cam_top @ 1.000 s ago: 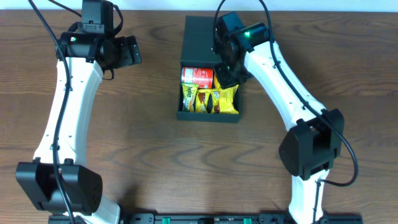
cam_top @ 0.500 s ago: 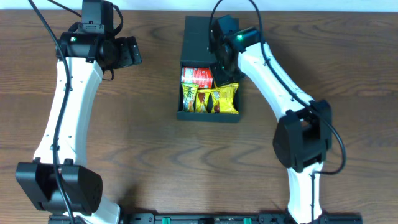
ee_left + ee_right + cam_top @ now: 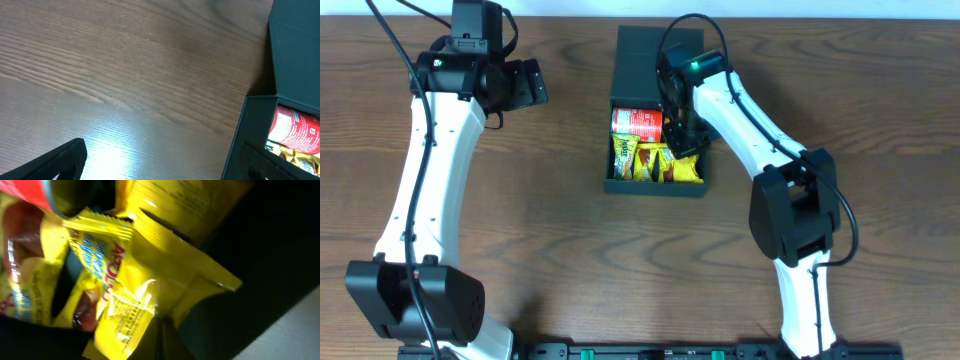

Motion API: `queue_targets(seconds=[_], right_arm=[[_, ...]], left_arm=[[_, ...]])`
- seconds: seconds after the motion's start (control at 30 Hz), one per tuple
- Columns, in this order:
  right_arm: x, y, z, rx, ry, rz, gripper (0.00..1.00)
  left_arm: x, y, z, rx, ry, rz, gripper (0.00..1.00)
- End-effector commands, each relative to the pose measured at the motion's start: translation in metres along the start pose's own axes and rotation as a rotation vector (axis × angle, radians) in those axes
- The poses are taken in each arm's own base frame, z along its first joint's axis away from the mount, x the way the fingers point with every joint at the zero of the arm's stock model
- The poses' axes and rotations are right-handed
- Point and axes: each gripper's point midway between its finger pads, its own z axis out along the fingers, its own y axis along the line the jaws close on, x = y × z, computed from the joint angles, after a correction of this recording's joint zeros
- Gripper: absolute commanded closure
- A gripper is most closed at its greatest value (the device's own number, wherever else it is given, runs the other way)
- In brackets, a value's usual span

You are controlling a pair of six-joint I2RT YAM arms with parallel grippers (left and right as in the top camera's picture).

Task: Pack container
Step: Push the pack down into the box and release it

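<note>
The dark teal container (image 3: 638, 60) lies mid-table on the wooden table (image 3: 570, 250) with its flap lid open. The right gripper (image 3: 683, 140) is down inside it by the right wall, on the yellow snack packets (image 3: 645, 160) next to a red can (image 3: 636, 122). Its fingers are closed. The left gripper (image 3: 532, 84) hangs well to the container's left with its fingers spread

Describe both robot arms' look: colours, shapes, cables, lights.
The left arm and right arm match: white links, bulky black joint housings, black cables looping alongside, a small green light at each black wrist. The left gripper and right gripper are black.
</note>
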Motion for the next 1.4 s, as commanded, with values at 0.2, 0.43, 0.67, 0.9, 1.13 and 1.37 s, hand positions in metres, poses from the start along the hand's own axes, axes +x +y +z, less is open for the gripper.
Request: queue_targets(seconds=[0.2, 0.43, 0.67, 0.9, 1.13, 1.37], right_arm=[[0.003, 0.000, -0.003, 0.020, 0.004, 0.015, 0.99], [-0.015, 0.005, -0.032, 0.005, -0.131, 0.015, 0.98], [-0.005, 0.008, -0.014, -0.003, -0.077, 0.006, 0.98], [0.015, 0.007, 0.010, 0.005, 0.002, 0.003, 0.99], [0.015, 0.007, 0.013, 0.007, 0.001, 0.003, 0.98], [0.007, 0.006, -0.013, 0.005, -0.043, 0.014, 0.99]], left_arm=[[0.002, 0.004, 0.003, -0.013, 0.012, 0.003, 0.02], [0.001, 0.004, 0.003, -0.013, 0.010, 0.003, 0.02], [0.003, 0.004, 0.003, -0.014, 0.015, 0.004, 0.02], [0.003, 0.004, 0.003, -0.014, 0.015, 0.004, 0.02], [0.003, 0.004, 0.003, -0.014, 0.015, 0.003, 0.03], [0.003, 0.004, 0.003, -0.014, 0.016, 0.003, 0.02]])
